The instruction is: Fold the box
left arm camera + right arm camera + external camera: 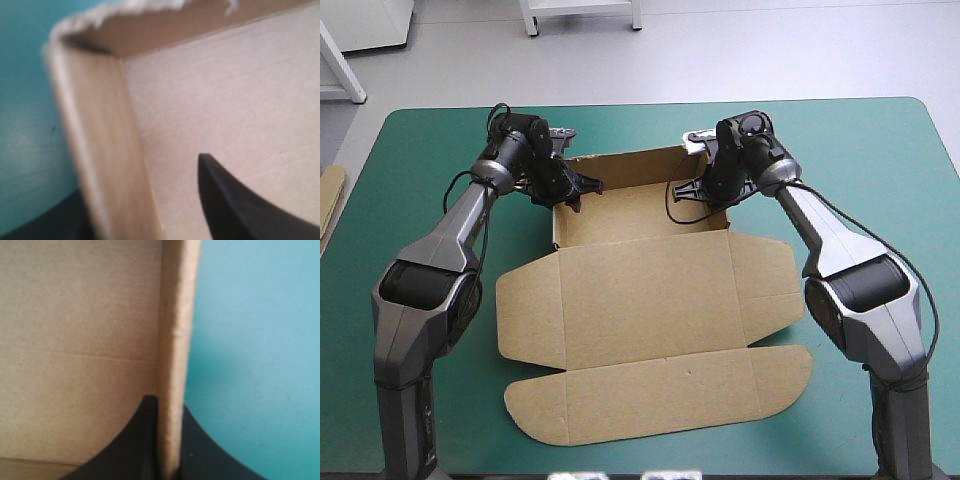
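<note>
- Between the black fingers of the right gripper (168,407), the right wall of the box (650,290) is pinched; the left gripper (140,185) straddles the left wall, fingers apart.
- Best to open the right too, then move both grippers off the walls.
- The box lies mid-way on the teal-green cover (860,150), tray at the far side, lid flat toward the near edge.
- The left's outer finger barely shows; the corner tucks cannot be judged.

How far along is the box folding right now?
Done: the box has its far wall standing. In hand: the right gripper pinches the upright right wall; the left gripper, open, straddles the left wall. Left: the front panels lie flat on the table.
</note>
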`<state>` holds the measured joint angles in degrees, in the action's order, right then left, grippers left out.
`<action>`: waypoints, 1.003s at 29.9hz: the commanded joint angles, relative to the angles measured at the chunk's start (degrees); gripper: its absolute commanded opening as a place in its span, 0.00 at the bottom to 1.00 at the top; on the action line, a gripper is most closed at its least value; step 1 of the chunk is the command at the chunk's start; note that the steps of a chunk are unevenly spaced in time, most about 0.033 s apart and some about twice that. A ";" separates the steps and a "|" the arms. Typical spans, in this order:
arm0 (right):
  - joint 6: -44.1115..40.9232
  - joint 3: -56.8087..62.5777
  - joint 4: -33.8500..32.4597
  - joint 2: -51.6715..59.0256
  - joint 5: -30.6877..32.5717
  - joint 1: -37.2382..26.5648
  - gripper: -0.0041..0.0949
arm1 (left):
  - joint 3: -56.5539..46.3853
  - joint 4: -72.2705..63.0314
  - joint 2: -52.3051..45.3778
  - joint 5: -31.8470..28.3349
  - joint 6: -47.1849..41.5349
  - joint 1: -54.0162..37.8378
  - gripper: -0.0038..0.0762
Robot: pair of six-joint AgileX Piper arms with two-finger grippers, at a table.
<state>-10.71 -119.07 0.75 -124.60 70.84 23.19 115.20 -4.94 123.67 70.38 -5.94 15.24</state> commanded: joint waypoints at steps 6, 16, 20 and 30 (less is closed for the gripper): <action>4.80 -7.79 -0.02 2.13 0.57 0.22 0.45 | 5.28 -1.76 -3.73 -1.41 1.38 0.23 0.77; 4.80 -12.39 -0.15 3.78 0.57 0.22 0.73 | 8.60 -1.76 -6.02 -2.57 3.38 0.34 0.77; 4.80 -12.49 -0.15 6.49 0.57 0.22 0.73 | 8.60 -2.30 -9.69 -3.96 4.23 0.34 0.77; 5.52 -12.37 -0.26 14.39 0.57 0.22 0.69 | 8.60 -9.10 -19.98 -1.94 12.28 0.34 0.76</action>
<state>-5.96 -129.69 0.77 -115.86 71.41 23.55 121.90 -10.44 109.44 70.06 3.48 15.24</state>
